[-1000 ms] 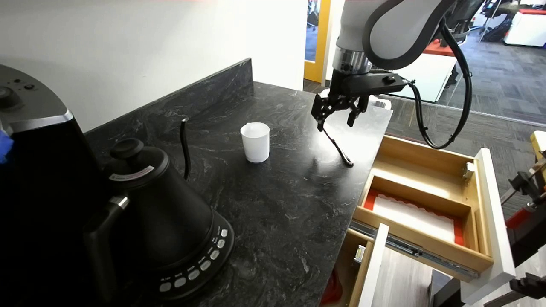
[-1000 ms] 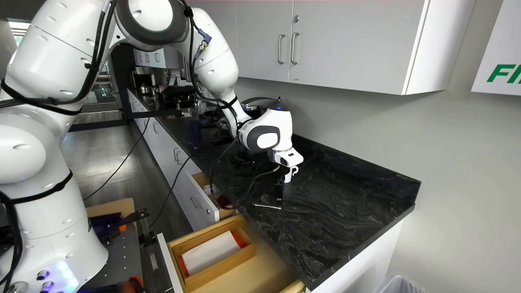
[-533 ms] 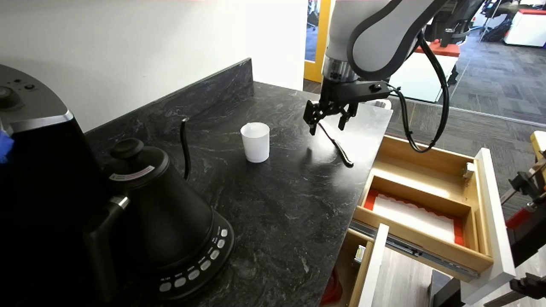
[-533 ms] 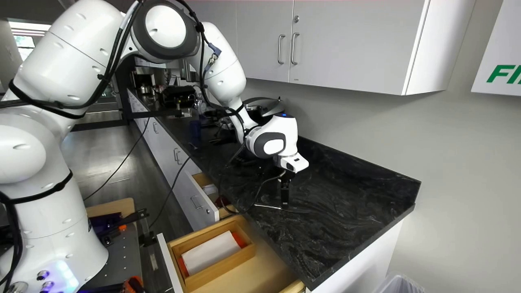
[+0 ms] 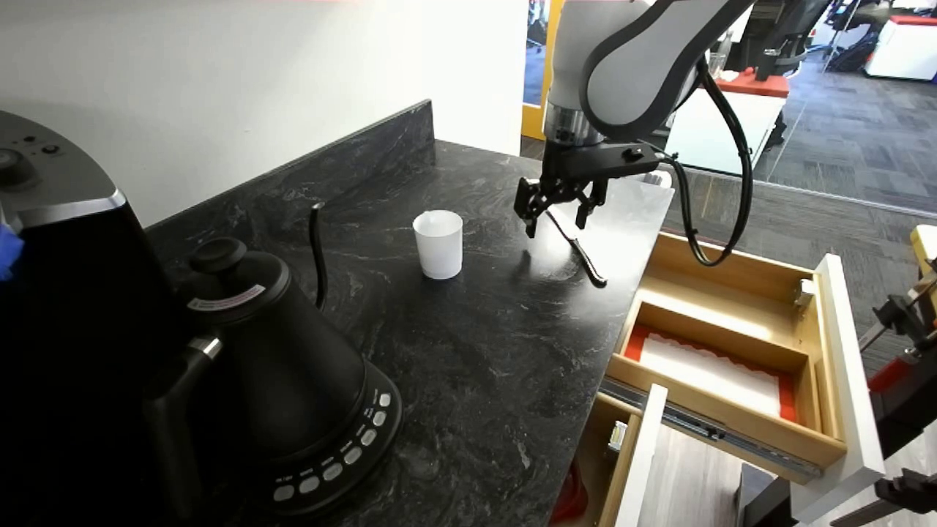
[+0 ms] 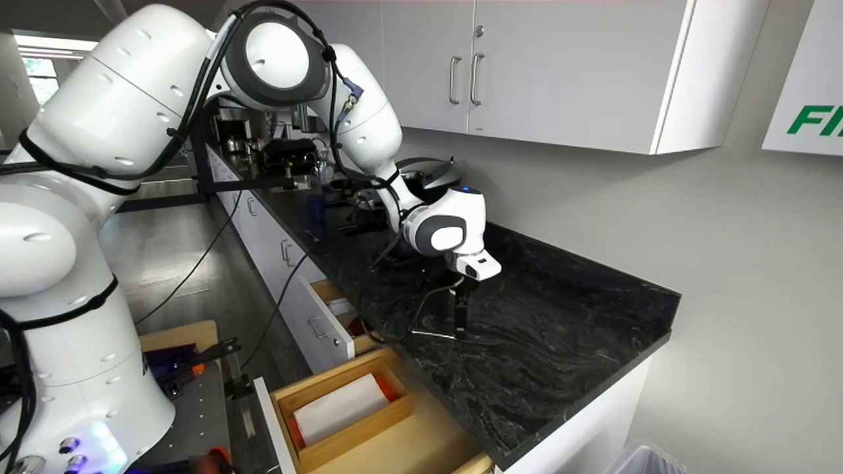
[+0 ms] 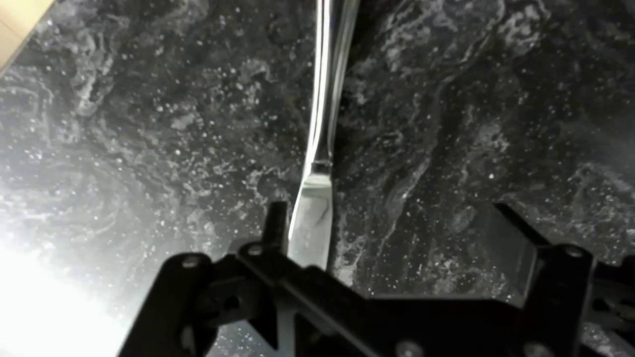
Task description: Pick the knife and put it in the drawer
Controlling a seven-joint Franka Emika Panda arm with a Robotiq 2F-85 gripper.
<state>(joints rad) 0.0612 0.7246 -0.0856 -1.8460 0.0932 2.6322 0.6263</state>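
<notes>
The silver knife (image 7: 318, 141) lies flat on the black, white-veined counter (image 5: 483, 380), close to the edge from under which the drawer (image 6: 411, 442) projects. Its handle (image 7: 322, 69) is directed toward that edge, its blade (image 7: 311, 223) away from it; in the wrist view the tip is hidden behind the gripper (image 5: 556, 228). Carried by the white arm (image 6: 276, 59), the gripper points downward over the blade, its fingers (image 7: 275, 223) spread wide apart. The blade shows between them, just beside the finger at the left of the wrist view and well apart from the finger at the right; whether the nearer finger touches the knife, or either fingertip the counter, cannot be determined. The drawer, of pale wood with a white front, is pulled out in both exterior views and contains a walled compartment, in which lies a flat white-and-red item (image 6: 342, 408). A second drawer (image 5: 639, 468), also pulled out, is placed next to it. In an exterior view a white cup (image 5: 439, 245) stands upright on the counter, between the knife and a black kettle (image 5: 285, 359), which rests on a base (image 5: 366, 461) with a curved row of pale buttons.
</notes>
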